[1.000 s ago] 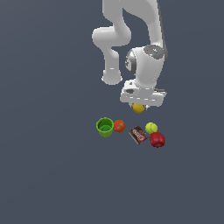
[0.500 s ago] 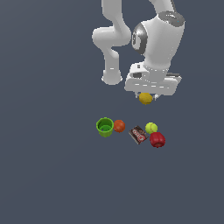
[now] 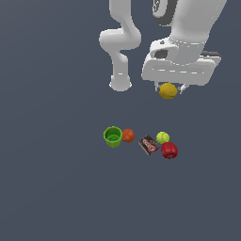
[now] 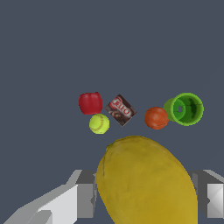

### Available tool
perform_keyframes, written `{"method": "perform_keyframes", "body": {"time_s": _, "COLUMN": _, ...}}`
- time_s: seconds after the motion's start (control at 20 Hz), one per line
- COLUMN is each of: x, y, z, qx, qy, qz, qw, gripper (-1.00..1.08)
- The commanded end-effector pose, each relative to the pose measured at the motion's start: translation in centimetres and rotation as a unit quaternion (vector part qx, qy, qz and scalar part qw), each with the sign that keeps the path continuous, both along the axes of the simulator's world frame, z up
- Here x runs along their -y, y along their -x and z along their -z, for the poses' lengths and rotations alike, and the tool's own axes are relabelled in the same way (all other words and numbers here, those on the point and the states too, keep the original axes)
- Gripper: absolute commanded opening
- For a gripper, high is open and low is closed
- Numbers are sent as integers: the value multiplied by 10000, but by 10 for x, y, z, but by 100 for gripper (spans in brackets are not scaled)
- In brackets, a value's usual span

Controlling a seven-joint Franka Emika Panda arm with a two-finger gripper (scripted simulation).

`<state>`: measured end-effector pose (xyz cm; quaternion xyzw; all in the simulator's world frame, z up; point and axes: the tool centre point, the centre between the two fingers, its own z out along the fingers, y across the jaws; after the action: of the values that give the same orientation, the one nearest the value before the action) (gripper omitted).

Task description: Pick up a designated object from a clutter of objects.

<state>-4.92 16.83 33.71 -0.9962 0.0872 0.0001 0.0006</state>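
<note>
Lemon in my grip, up off the floor.
My gripper (image 3: 168, 90) is clamped on the lemon (image 4: 146, 181), a finger (image 4: 85, 192) pressed against each side, high above the cup (image 3: 113, 136) and balls.

The exterior view looks down from high and fairly far off, taking in the arm (image 3: 123, 47) and the whole surface (image 3: 52, 179). The wrist view sits just behind the jaws, looking down past the lemon (image 4: 146, 181) held close before it. Both share the clutter — green cup (image 3: 113, 136) to red object (image 3: 169, 150).
</note>
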Motion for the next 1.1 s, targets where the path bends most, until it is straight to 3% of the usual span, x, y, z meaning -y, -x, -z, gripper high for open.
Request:
{"method": "perform_keyframes", "body": {"time_s": 0.0, "x": -3, "y": -6, "z": -23, "qx": 0, "qy": 1, "qz": 1, "qw": 10000, "gripper": -100}}
{"method": "perform_keyframes", "body": {"time_s": 0.5, "x": -13, "y": -23, "z": -81, "qx": 0, "qy": 5, "qz": 8, "qw": 10000, "gripper": -100}}
{"method": "perform_keyframes", "body": {"time_s": 1.05, "x": -16, "y": -29, "z": -97, "qx": 0, "qy": 7, "qz": 10, "qw": 10000, "gripper": -100}}
